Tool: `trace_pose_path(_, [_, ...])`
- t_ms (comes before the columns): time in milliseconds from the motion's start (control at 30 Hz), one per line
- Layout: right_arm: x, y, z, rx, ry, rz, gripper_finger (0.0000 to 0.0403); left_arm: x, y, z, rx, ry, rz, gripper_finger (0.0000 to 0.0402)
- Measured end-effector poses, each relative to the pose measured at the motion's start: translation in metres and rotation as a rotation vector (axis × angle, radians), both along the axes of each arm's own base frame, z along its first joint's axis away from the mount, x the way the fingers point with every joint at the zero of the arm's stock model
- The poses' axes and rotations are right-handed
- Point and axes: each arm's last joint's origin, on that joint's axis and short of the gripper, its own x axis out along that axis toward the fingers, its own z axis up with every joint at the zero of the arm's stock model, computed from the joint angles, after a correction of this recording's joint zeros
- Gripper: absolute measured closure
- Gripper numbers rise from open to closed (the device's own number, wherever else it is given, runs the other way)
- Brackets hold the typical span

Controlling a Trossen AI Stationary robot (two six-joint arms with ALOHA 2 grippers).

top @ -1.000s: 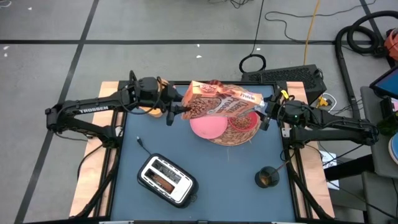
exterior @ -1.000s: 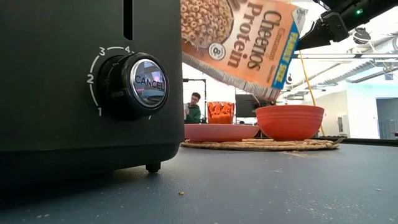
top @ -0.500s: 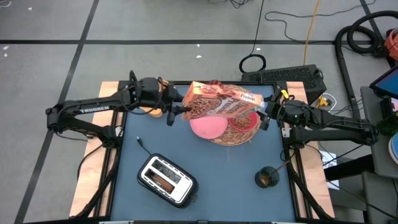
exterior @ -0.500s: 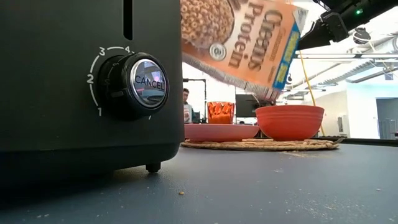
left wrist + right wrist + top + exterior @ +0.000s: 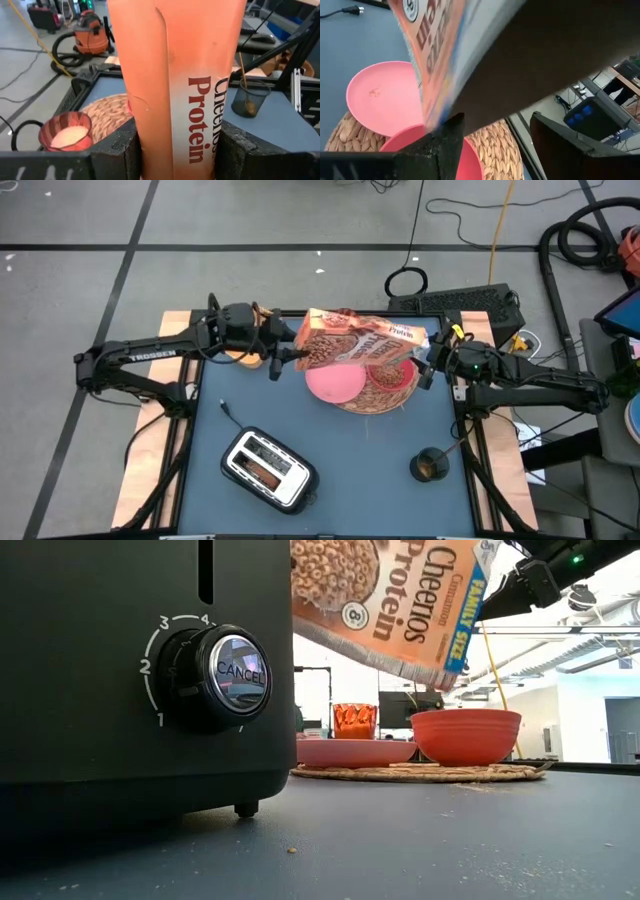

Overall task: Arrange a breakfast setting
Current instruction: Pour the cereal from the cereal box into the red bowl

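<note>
You had the orange cereal box [image 5: 355, 345] held tilted above the round woven straw mat [image 5: 385, 402], over the pink plate [image 5: 333, 385] and smaller red bowl [image 5: 392, 377]. The left gripper [image 5: 282, 352] clamped one end partly closed; the right gripper [image 5: 422, 360] gripped the other end.

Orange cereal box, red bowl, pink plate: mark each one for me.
Orange cereal box [image 5: 385, 600], low view, printed front.
Red bowl [image 5: 466, 737], low view, outer wall.
Pink plate [image 5: 380, 97], right wrist view, bare inner surface.
</note>
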Motion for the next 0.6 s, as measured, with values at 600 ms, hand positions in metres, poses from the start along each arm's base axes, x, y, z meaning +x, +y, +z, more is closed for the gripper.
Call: trace_pose_path(600, [0.0, 0.0, 0.0, -0.002, -0.001, 0.001, 0.0188, -0.002, -0.001, 0.007, 0.035, -0.048, -0.005, 0.0224])
